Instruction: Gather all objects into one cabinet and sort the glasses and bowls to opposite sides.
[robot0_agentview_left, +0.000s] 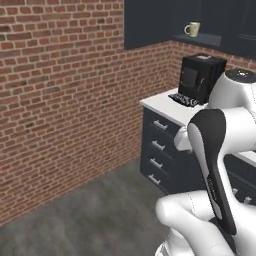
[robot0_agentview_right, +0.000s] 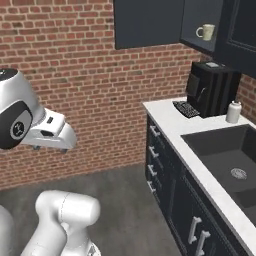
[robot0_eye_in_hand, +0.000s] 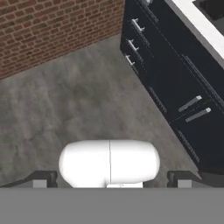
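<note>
While the white arm's two-finger gripper (robot0_eye_in_hand: 109, 181) is hanging spread and empty over the grey floor (robot0_eye_in_hand: 52, 109), the beige handled mug (robot0_agentview_right: 205, 32) is sitting on the dark navy wall cabinet's shelf (robot0_agentview_right: 200, 46), well apart from it. Risk is lying in the reach: the black coffee machine (robot0_agentview_right: 212, 87) is standing directly beneath, inviting a collision.

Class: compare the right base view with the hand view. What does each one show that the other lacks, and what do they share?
Right base view alone: the beige mug on the open wall cabinet's shelf, the black coffee machine, a small white canister and the dark sink.
Hand view alone: the gripper's open fingers, empty, pointing at the grey floor.
Both: brick wall, white countertop, navy drawers.
</note>
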